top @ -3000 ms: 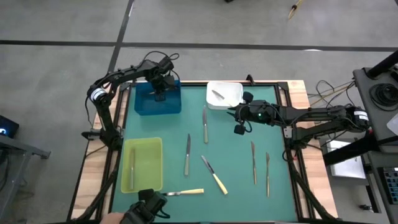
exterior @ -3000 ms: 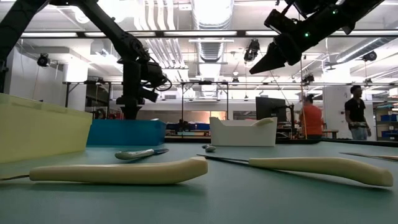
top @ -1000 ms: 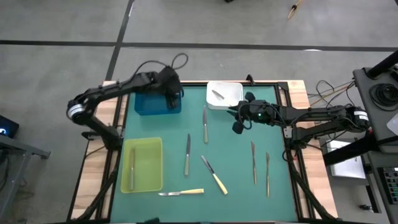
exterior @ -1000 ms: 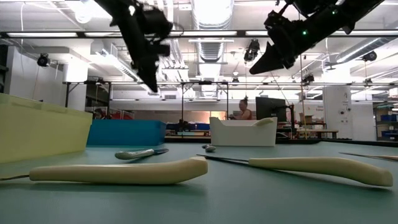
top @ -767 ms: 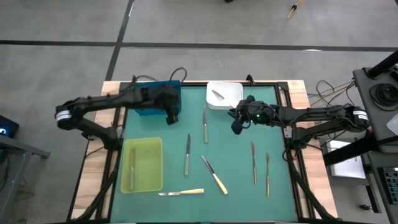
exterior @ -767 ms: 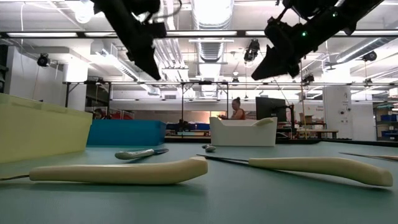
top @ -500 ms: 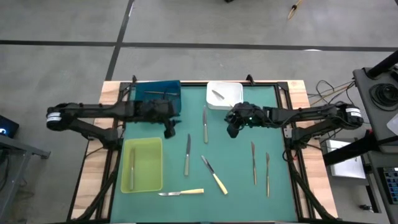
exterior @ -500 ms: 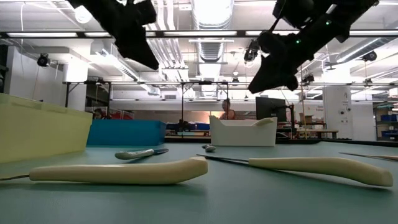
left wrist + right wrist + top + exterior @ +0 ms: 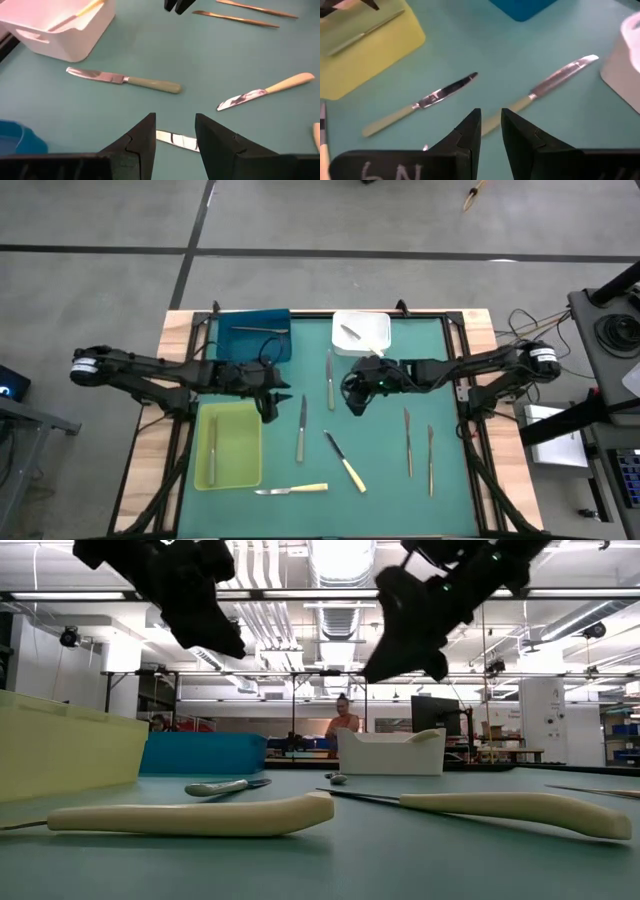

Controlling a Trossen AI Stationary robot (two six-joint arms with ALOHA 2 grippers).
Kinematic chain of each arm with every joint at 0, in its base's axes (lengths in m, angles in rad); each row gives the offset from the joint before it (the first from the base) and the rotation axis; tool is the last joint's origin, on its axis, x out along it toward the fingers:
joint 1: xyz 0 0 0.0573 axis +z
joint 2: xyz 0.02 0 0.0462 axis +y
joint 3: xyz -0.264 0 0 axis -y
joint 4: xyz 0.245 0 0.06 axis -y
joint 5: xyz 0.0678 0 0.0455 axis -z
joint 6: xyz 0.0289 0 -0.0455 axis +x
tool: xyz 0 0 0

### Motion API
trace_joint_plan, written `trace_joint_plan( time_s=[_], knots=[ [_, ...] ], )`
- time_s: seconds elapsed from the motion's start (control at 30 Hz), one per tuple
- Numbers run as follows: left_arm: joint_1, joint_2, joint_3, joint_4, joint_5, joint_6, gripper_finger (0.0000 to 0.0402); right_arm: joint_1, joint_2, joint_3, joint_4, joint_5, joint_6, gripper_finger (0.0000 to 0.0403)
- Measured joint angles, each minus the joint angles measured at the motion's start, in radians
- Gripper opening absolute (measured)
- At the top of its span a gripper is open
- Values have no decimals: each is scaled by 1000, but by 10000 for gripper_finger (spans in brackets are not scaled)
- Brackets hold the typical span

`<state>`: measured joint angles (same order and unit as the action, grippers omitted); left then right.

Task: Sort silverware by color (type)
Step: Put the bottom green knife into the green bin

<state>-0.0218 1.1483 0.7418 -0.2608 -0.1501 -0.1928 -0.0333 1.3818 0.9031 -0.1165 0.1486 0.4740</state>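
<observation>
Several knives and copper-coloured utensils lie flat on the green mat: a pale-handled knife [image 9: 302, 428] [image 9: 172, 139], another [image 9: 329, 380] [image 9: 125, 80], yellow-handled ones [image 9: 344, 460] [image 9: 290, 490] and two all-metal pieces [image 9: 407, 442] [image 9: 430, 460]. My left gripper [image 9: 270, 412] [image 9: 175, 131] hovers open above the mat, left of the first knife, whose blade shows past its fingers. My right gripper [image 9: 355, 405] [image 9: 491, 129] hangs over the mat's middle, its fingers a narrow gap apart with nothing between them. Both are clear of the table in the low view.
A blue tray [image 9: 225, 340] at the far left holds a utensil [image 9: 262, 330]. A white tray [image 9: 380, 345] at the far middle holds another [image 9: 350, 333]. A yellow-green tray [image 9: 245, 470] at the near left holds one [image 9: 212, 450]. A person moves in the room beyond.
My left gripper has swung from above the blue tray toward the near edge and somewhat up, coming over the mat beside a knife. My right gripper has moved toward the table's left and rolled about its own axis. No utensil on the mat has shifted.
</observation>
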Motion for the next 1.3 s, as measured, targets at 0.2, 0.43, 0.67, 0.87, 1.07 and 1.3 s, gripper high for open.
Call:
trace_joint_plan(
  time_s=[0.2,0.43,0.67,0.87,1.07,1.3],
  knots=[
    [-2,-2,44,2,-1,61,119,3,85,173,-174,0,-1,66],
    [-19,-2,50,-1,-1,76,119,3,199,374,-390,0,-2,66],
    [-48,-2,37,-39,-1,13,119,3,303,507,-490,0,83,66],
    [-56,-5,35,-98,-26,-100,119,3,362,546,-533,0,198,66],
    [-56,-5,35,-147,-27,-166,119,3,410,544,-537,9,233,66],
    [-56,-5,35,-138,-27,-169,119,0,481,544,-530,99,269,66]
  ],
)
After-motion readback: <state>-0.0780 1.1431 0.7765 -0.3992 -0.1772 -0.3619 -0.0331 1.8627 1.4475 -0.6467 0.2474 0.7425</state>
